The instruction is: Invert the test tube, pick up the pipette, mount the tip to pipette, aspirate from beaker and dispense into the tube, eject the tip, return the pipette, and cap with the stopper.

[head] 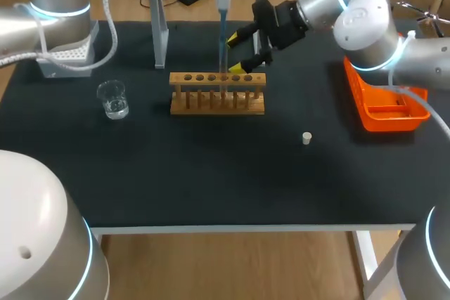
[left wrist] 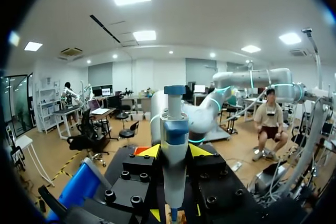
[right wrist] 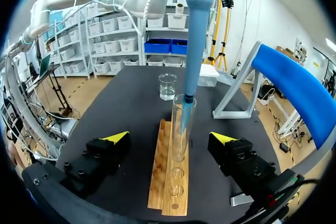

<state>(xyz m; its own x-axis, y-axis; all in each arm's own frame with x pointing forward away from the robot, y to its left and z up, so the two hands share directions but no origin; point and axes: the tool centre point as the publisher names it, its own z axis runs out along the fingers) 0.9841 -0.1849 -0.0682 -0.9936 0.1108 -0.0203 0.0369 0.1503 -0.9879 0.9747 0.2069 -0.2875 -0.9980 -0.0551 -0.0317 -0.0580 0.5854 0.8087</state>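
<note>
Beaker: small clear glass beaker (head: pixel 112 98) stood on the black desk (head: pixel 211 173), well left of the rack, w/ some liquid in it. Prob. set apart so the pipette could reach it from above.
L pincer: left pincer (left wrist: pixel 174 153) was clamped on the white-and-blue pipette (left wrist: pixel 174 129), yellow tips pressed to its body from both sides. It held the pipette upright over the rack so the long blue tapered tip (right wrist: pixel 191 51) pointed straight down.
Tube: clear glass test tube (right wrist: pixel 181 127) stood upright, mouth up, in a hole of the light wooden rack (head: pixel 218 94). The tip's end was inside the tube's mouth, so this looked like the dispense step. Liquid level in the tube: couldn't tell.
R pincer: right pincer (head: pixel 239 53) was wide apart and held nothing. One finger sat each side of the tube w/ a clear gap to the glass. Prob. standing by to steady the tube.
Stopper: small white stopper (head: pixel 306 138) lay on the desk right of the rack, apart from everything. Capping not yet done.
Tray: orange plastic tray (head: pixel 383 103) sat near the desk's right edge, under the R arm. Likely meant for the ejected tip.
</note>
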